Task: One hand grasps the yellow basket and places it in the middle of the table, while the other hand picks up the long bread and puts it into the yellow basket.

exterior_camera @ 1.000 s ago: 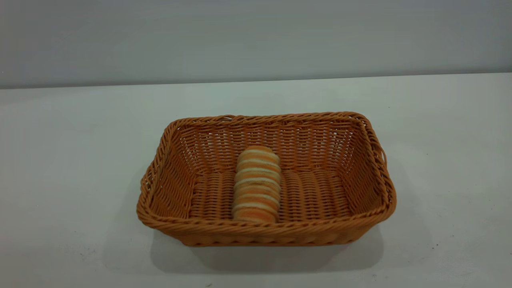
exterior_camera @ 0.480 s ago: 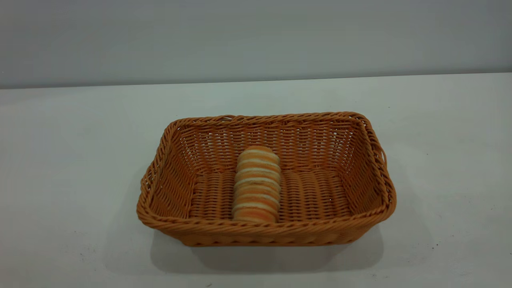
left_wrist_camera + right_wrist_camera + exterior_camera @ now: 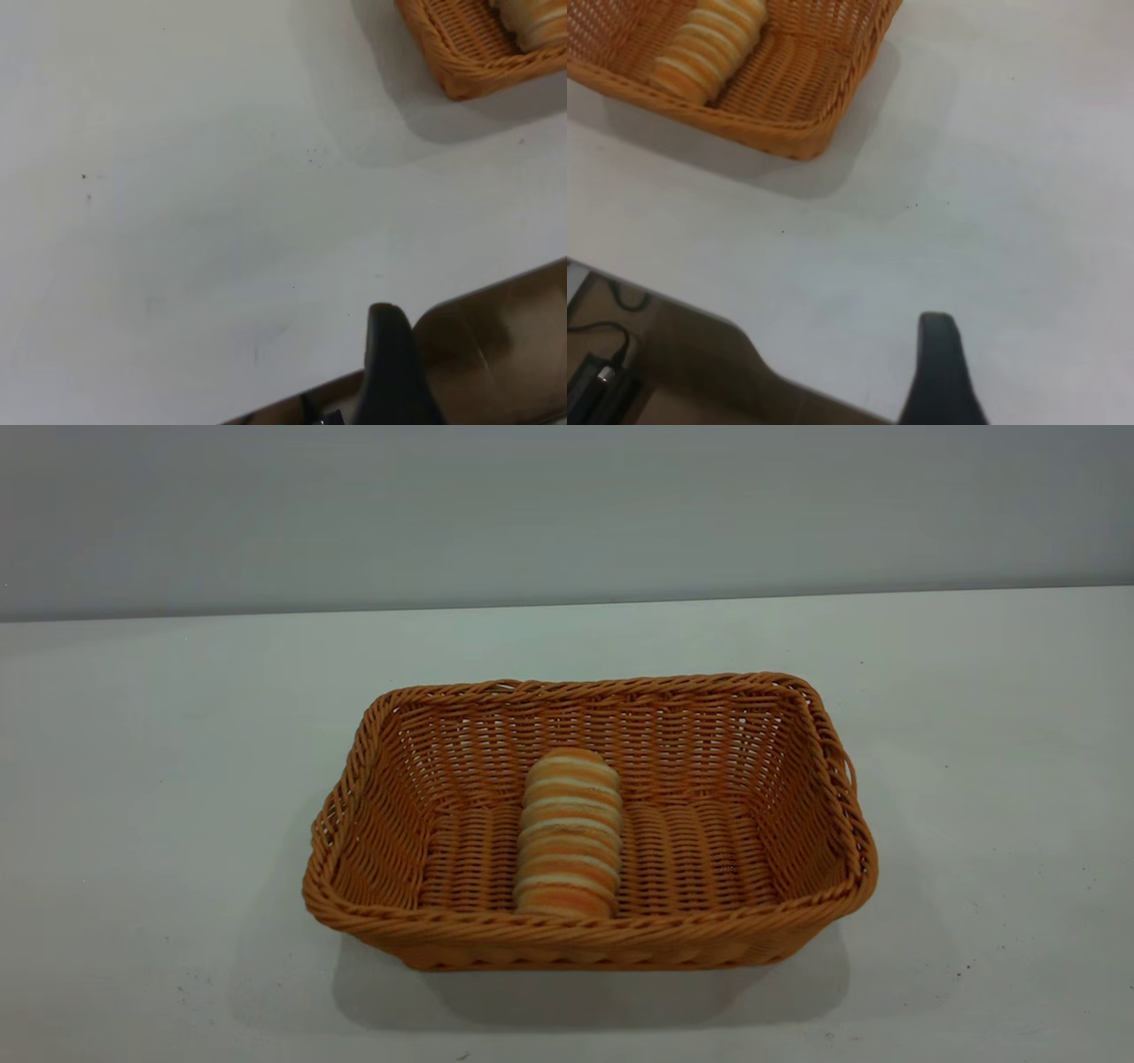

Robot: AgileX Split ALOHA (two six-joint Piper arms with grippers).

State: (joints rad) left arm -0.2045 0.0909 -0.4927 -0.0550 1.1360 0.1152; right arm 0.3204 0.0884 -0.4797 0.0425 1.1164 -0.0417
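The yellow basket (image 3: 585, 937) stands in the middle of the white table (image 3: 159, 735). The long bread (image 3: 570, 837) lies on its ribbed floor, lengthwise from the front wall to the back wall, with nothing touching it. Neither arm shows in the exterior view. In the left wrist view a black part of my left gripper (image 3: 387, 354) hangs over the table's edge, far from the basket corner (image 3: 461, 62) and the bread (image 3: 536, 22). In the right wrist view my right gripper (image 3: 939, 363) is likewise back near the table's edge, apart from the basket (image 3: 806, 124) and the bread (image 3: 709, 49).
A plain grey wall (image 3: 567, 505) rises behind the table. Bare tabletop surrounds the basket on all sides. Past the table's edge lie a brown floor (image 3: 496, 345) and a black cable (image 3: 602, 354).
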